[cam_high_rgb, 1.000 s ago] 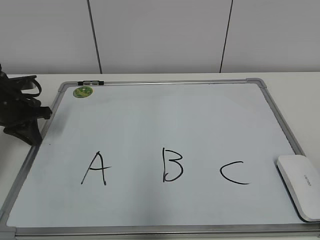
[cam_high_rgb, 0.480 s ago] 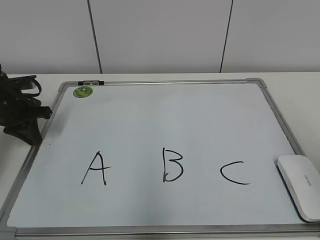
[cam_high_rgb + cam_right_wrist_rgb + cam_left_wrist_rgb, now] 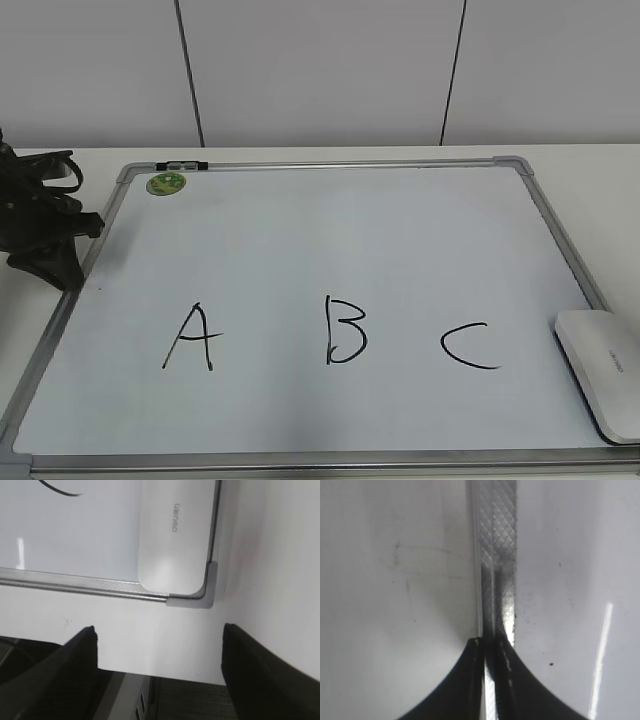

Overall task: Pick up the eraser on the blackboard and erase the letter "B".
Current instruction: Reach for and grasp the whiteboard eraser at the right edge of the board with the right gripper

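Note:
The white eraser lies on the blackboard's front right corner; it also shows in the right wrist view, inside the grey corner piece. The black letter "B" stands between "A" and "C". My right gripper is open and empty, above the table's front edge, short of the eraser; it is out of the exterior view. My left gripper is shut and empty over the board's left frame; it shows at the far left of the exterior view.
A small round green magnet and a black clip sit at the board's back left. The white table surrounds the board. The table's front edge drops off just below the right gripper.

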You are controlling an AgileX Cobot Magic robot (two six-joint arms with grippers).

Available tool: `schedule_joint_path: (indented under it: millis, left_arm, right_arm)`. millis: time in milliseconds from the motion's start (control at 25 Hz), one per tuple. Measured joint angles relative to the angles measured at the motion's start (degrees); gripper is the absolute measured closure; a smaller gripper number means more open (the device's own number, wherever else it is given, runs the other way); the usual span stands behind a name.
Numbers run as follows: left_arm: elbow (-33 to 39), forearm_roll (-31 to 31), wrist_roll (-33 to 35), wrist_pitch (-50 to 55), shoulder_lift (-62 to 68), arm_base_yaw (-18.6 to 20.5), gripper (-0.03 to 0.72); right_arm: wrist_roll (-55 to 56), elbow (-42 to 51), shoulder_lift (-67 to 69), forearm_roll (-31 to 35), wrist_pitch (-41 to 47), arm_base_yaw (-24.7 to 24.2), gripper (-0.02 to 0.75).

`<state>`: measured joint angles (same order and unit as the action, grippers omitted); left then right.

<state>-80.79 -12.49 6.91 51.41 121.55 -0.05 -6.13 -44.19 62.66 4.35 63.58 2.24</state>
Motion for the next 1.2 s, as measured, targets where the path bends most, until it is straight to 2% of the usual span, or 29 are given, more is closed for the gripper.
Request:
schedule_joint_path:
  millis: [200,480,640,840,1200]
  left_arm:
    - [0.00,0.00,0.00,0.00,0.00,0.00,0.676]
    - [0.00,0.00,0.00,0.00,0.00,0.00,0.676]
    - [0.00,0.00,0.00,0.00,0.00,0.00,0.676]
    - [0.00,-0.04,0.00,0.00,0.00,0.00,0.676]
    - [0.00,-0.04,0.00,0.00,0.00,0.00,0.676]
  right_arm:
    - [3.51,0.00,6.76,-2.92,-6.62,2.90,0.147]
    - [3.92,0.00,13.45,-3.59,-17.78,3.14,0.147]
    - [4.13,-0.11,17.30,-3.11,-19.30,3.14,0.139]
    - [4.74,-0.11,23.36,-2.98,-20.58,3.14,0.079]
    - [9.58,-0.23,30.04,-4.35,-24.82,3.14,0.071]
